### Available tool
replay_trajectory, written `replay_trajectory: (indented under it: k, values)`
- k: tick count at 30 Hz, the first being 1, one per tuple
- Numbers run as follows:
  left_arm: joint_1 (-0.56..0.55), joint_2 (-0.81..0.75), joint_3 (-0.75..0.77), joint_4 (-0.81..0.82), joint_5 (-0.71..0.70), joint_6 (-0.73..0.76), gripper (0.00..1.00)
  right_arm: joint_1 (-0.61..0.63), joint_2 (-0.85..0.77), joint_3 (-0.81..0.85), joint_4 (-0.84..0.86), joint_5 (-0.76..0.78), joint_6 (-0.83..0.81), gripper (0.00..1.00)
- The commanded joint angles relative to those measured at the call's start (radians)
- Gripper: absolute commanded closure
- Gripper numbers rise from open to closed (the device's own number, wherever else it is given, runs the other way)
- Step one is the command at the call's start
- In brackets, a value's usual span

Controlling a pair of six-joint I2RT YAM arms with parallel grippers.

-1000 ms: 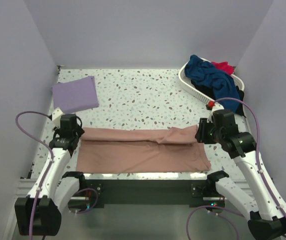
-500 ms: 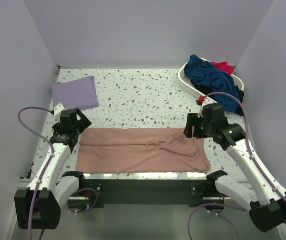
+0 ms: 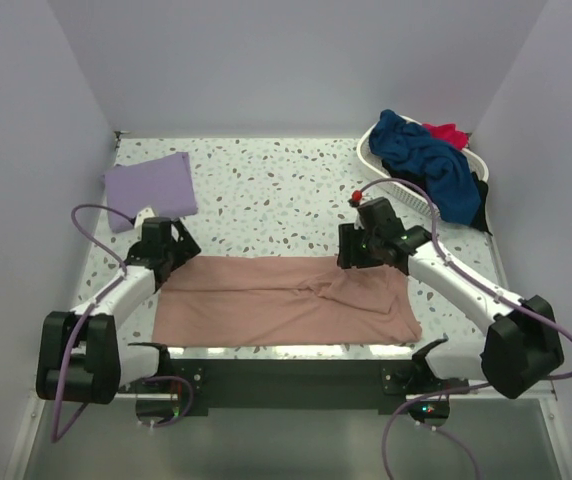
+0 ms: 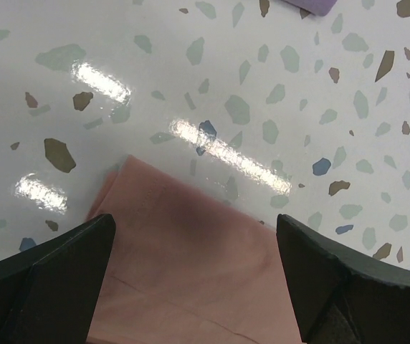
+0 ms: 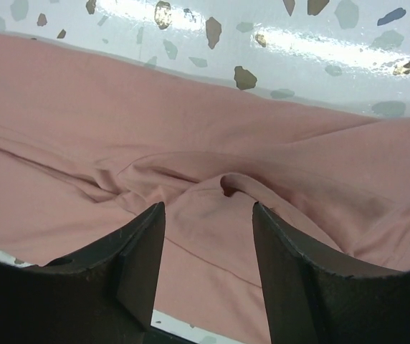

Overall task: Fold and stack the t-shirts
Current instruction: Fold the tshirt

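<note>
The dusty-pink t-shirt (image 3: 276, 300) lies folded into a long flat band along the table's near edge, with creases right of its middle. My left gripper (image 3: 178, 247) is open just above its far left corner (image 4: 191, 251). My right gripper (image 3: 354, 250) is open over its far edge right of centre, above a raised fold (image 5: 226, 183). The lavender t-shirt (image 3: 151, 188) lies folded at the far left. Navy blue (image 3: 421, 155), red (image 3: 448, 132) and black (image 3: 480, 195) shirts are heaped in the basket.
The white slatted laundry basket (image 3: 378, 165) stands at the far right corner. The speckled table (image 3: 276, 190) runs between the lavender shirt and the basket. Purple walls close in the left, back and right sides.
Both grippers have let go of the pink shirt and moved inward and away from me along its far edge. The folded-over strip has settled onto the shirt, mostly flat but for a raised fold under my right gripper.
</note>
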Motion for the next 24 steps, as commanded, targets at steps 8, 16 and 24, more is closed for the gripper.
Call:
replay_trajectory:
  k: [8, 16, 24]
  values:
    - [-0.012, 0.118, 0.022, 0.156, 0.039, 0.027, 0.00, 0.007, 0.100, -0.049, 0.141, -0.019, 0.016, 0.47]
    - [-0.013, 0.161, 0.031, 0.166, 0.031, 0.041, 0.00, 0.007, 0.155, -0.075, 0.187, -0.044, 0.016, 0.55]
    - [-0.012, 0.147, 0.028, 0.143, 0.009, 0.050, 0.00, 0.018, 0.109, -0.087, 0.129, -0.045, 0.024, 0.97]
